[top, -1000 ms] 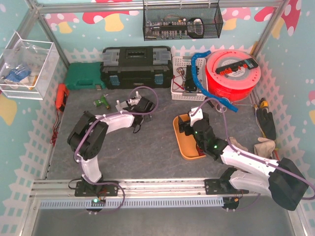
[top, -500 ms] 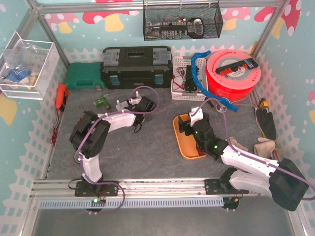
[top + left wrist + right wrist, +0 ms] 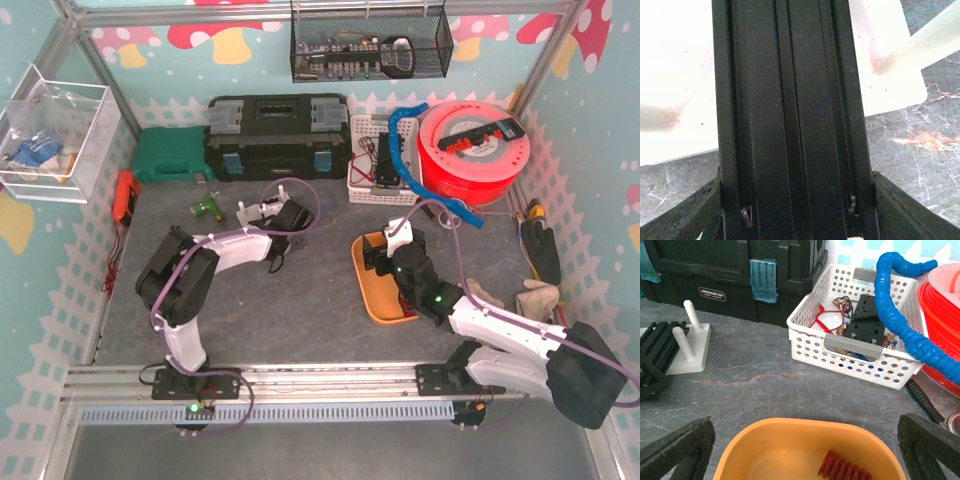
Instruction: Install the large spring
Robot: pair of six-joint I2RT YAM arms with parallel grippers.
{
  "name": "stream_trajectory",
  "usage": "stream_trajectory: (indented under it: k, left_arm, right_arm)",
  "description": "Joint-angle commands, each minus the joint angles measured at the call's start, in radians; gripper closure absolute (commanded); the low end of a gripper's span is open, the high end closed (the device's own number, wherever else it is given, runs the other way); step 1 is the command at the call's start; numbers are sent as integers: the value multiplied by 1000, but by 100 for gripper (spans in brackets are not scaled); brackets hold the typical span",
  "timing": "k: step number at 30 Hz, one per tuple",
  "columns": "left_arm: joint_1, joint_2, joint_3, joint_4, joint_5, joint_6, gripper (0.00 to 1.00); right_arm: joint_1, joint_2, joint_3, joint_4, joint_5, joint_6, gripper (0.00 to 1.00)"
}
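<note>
The large spring (image 3: 842, 471) is red and lies in the orange tray (image 3: 790, 440), at its near right. My right gripper (image 3: 805, 447) hangs open just above the tray (image 3: 372, 290), nothing between its fingers. In the top view the right arm partly hides the spring. To the left stands a white base with two pegs (image 3: 690, 347). A black grooved rail (image 3: 790, 100) rests over this base (image 3: 680, 75). My left gripper (image 3: 795, 210) straddles the rail, a finger against each side. In the top view the left gripper (image 3: 283, 218) sits at the base (image 3: 252, 211).
A white perforated basket (image 3: 855, 335) with a blue hose (image 3: 900, 315) stands behind the tray. A black toolbox (image 3: 277, 135), a green case (image 3: 170, 155) and a red spool (image 3: 475, 150) line the back. Gloves (image 3: 535, 295) lie at right, a small green part (image 3: 207, 208) at left.
The left gripper has shifted slightly left at the white base and its jaws have narrowed onto the rail. The right arm has not moved.
</note>
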Motion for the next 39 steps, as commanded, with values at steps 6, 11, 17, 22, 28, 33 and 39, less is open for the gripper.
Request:
stream_trajectory:
  k: [6,11,17,22,28,33,39]
  left_arm:
    - [-21,-119,-33,-29,1,19,60]
    - [-32,-174,-41,-36,2,29,66]
    - [-53,-246,-46,-41,-4,44,70]
    - [-76,-312,-45,-41,-12,78,74]
    - [-78,-427,-96,-41,-94,49,79]
    - [-73,-540,-151,-41,-200,32,81]
    - [14,-624,-224,-44,-225,-8,83]
  right_arm:
    - [8,-8,-12,24,17,-3,1]
    - [8,-4,-11,24,20,-3,1]
    - [8,-5,-12,23,22,-3,1]
    - [8,-5,-12,23,20,-3,1]
    - [8,-8,-14,26,24,-1,1]
    - [8,-5,-12,27,18,0,1]
    - [8,-9,-15,27,17,0,1]
